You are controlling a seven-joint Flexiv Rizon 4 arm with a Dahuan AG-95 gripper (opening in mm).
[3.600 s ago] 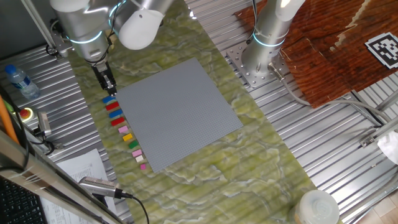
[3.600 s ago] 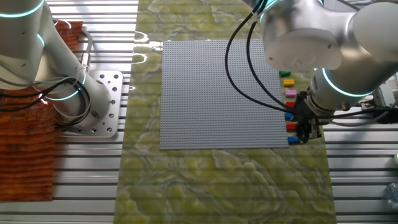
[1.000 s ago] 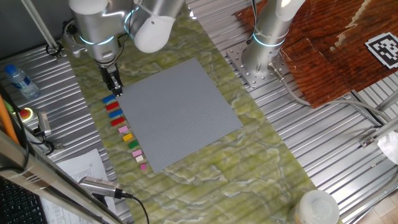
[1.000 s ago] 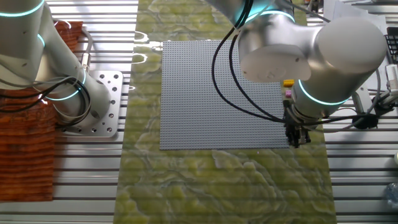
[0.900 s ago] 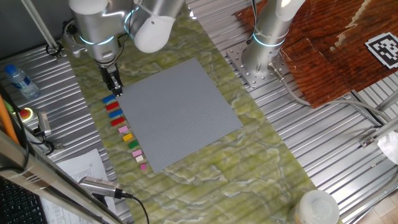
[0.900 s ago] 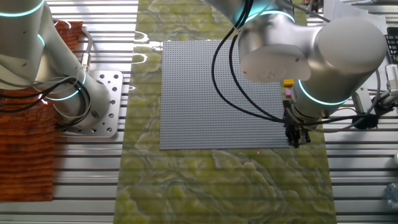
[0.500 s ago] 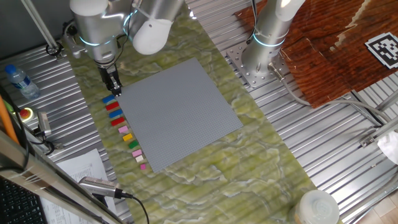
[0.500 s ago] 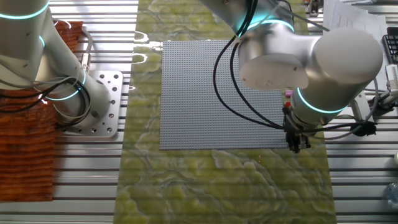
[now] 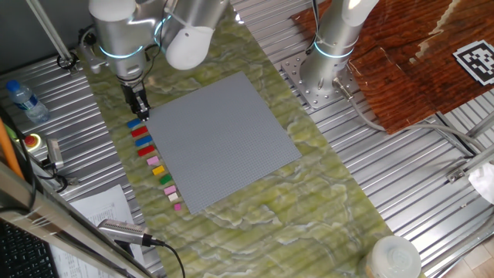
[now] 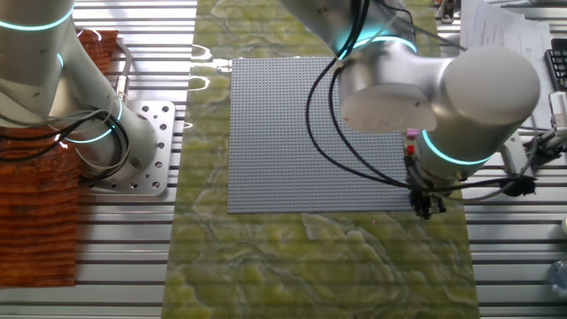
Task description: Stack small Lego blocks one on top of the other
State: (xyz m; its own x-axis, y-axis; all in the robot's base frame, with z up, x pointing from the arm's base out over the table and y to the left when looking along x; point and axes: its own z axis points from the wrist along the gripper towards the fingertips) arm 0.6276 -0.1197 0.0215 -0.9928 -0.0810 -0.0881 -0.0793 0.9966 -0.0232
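End effector [image 9: 140, 114] is poised just above blue block [image 9: 136, 123], found at its 6 o'clock; jaw opening cannot be told.

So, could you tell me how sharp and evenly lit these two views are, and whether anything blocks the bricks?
One fixed view: sharp, even light, and the row of small Lego blocks shows clearly below the pincer. The other fixed view: glare on the arm's shell, which hides most blocks, leaving one pink and one red brick visible.

A grey baseplate [image 9: 220, 139] lies just beside the gripper [image 9: 140, 113]; a water bottle [image 9: 23, 100] stands well off.
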